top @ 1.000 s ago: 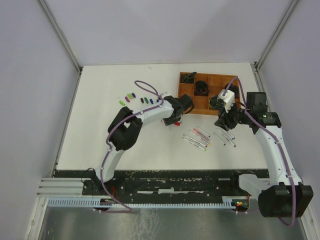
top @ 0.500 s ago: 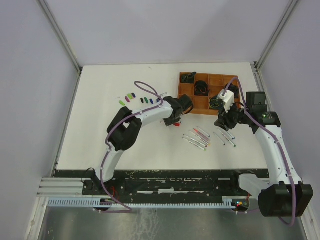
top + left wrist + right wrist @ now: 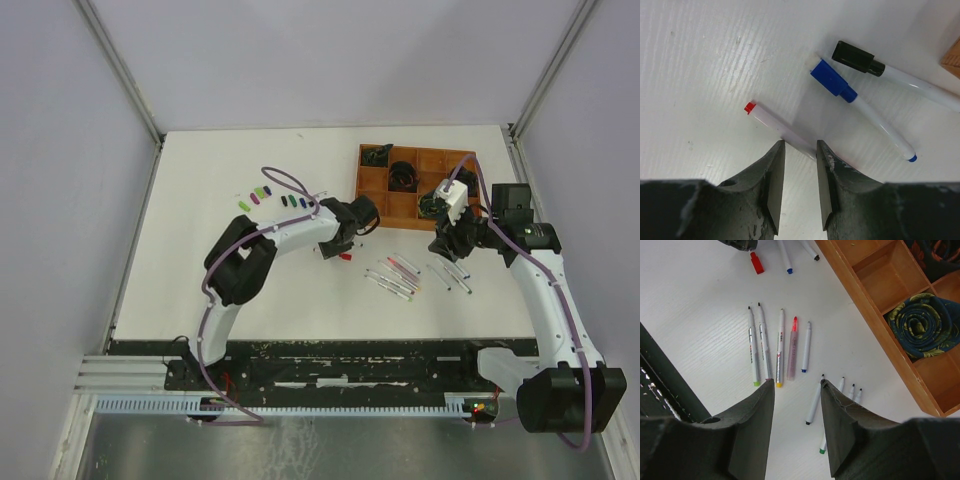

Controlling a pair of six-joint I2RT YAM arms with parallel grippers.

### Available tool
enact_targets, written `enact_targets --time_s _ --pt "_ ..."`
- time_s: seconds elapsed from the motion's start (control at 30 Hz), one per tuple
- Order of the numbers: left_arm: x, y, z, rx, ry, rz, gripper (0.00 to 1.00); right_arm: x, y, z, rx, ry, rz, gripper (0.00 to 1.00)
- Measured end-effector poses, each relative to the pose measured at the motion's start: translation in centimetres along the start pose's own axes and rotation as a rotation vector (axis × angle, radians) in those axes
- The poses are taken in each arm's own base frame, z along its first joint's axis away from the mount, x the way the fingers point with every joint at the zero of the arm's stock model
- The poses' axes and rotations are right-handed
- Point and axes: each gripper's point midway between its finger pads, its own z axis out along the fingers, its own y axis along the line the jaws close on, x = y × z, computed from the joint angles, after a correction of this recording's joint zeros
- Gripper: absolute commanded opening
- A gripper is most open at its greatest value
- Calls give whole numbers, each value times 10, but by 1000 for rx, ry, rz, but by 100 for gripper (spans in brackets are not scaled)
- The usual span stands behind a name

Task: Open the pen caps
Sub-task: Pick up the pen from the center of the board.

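L claw: your left claw [image 3: 799, 145] is released, blades parted w/ white bench [image 3: 700, 60] showing thru the gap. Nothing is pinched.
R claw: your right claw [image 3: 797, 384] is also released and hangs over the bench, nothing btwn its blades.
L wrist only: the red-ended pen [image 3: 772, 122] lies flat, its barrel running under the gap toward the right blade (near end hidden). Beyond it are the blue cap [image 3: 829, 80] and black cap [image 3: 852, 56], each seated on its own pen.
R wrist only: a row of five pens [image 3: 780, 347] lies side by side w/ fine tips bare. A red cap [image 3: 756, 262] sits just beside the left claw. The tray [image 3: 879, 326] holds a fabric roll [image 3: 922, 325] in one cell.
Top only: the loose caps [image 3: 262, 191] form a short line on the bench, to the left of the left claw and well apart from the row of five pens.
Materials: barrels are slim, smooth, white-grey plastic and the caps are stubby. The bench is matte w/ fine ridged grain. The tray is brown wood w/ square cells. The claw blades are dark and scuffed.
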Motion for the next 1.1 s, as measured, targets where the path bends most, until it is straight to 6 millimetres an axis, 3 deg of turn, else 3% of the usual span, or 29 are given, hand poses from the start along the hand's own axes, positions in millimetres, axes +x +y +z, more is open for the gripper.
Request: enact_targets --time_s 0.2,0.5,0.7,0.9,1.1 --pt "3 11 -2 -14 7 7 44 0 1 0 -2 0 -2 50" --pt "4 12 -1 -14 38 -12 45 0 1 1 -3 0 -4 50" --pt "3 13 2 -16 64 -37 35 0 1 0 -4 1 -6 51" --pt "-5 14 8 -37 67 -49 10 0 1 0 -5 2 -8 51" --pt "-12 14 12 -56 65 -50 8 1 2 0 -6 4 -6 51"
